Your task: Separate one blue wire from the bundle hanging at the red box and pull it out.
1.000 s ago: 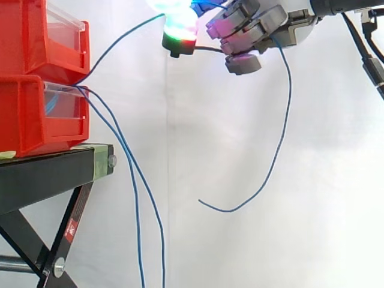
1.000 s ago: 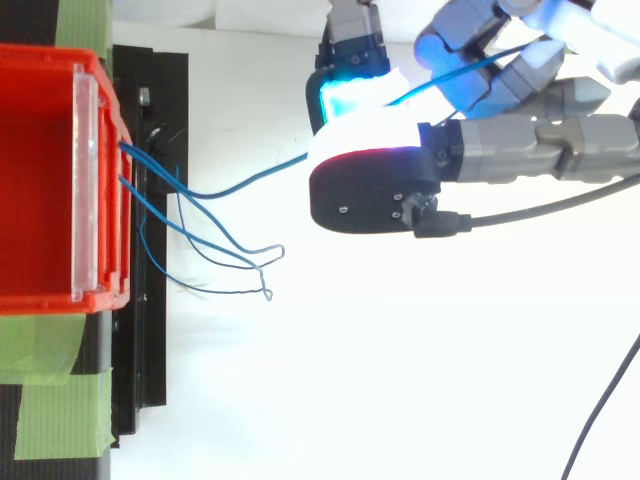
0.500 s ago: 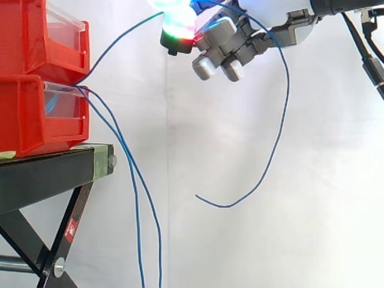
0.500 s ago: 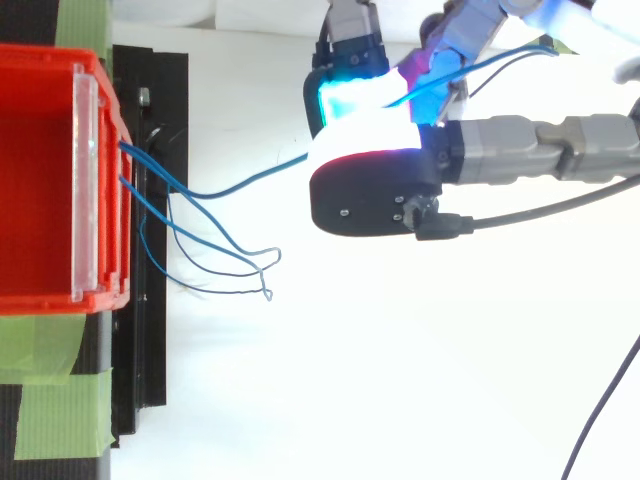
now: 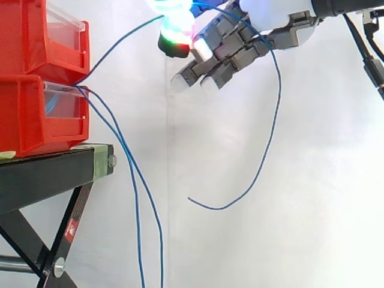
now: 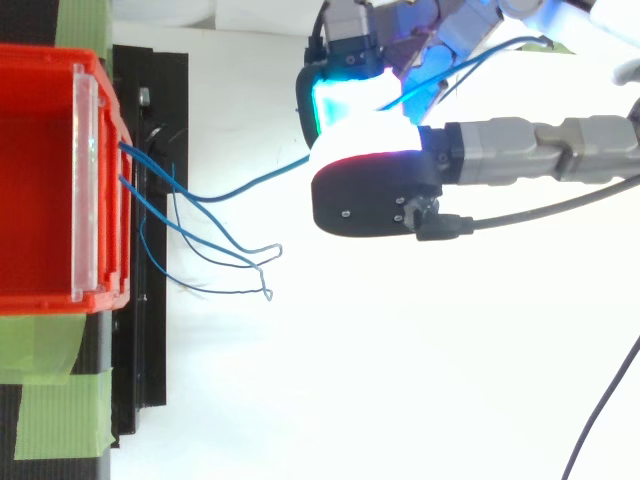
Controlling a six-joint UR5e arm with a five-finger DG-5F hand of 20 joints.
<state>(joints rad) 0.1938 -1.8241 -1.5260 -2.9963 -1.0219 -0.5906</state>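
Side view: the hand (image 5: 240, 43) sits high up, right of the red bins, with the arm reaching in from the right edge. Its fingers (image 5: 181, 80) stretch down and to the left, nearly straight and held close together. Above them a thick pad (image 5: 176, 29) glows cyan, green and red at the top of the picture. One blue wire (image 5: 278, 90) is pinched at that pad. From the front of the lower red bin (image 5: 24, 114) it climbs in a taut slant up to the pad. It then passes over the back of the hand and drops in a long loose curve on the right. Its free end hangs in mid-air before the white curtain (image 5: 324, 198), well clear of the stand.

The other blue wires (image 5: 157, 228) leave the same bin front and hang down past the edge of the black stand (image 5: 42, 174), out of the bottom of the picture. They are apart from the hand. The upper red bin (image 5: 30, 36) sits stacked on the lower one.

From above, the pinched wire sags from the bin's clear front toward the hand. It disappears between a cyan-lit pad (image 6: 345, 95) and a white-and-red-lit pad (image 6: 365, 140), then comes out again toward the upper right. The loose wires end in small loops just beside the stand. Green tape (image 6: 60, 410) lies on the stand by the bin.
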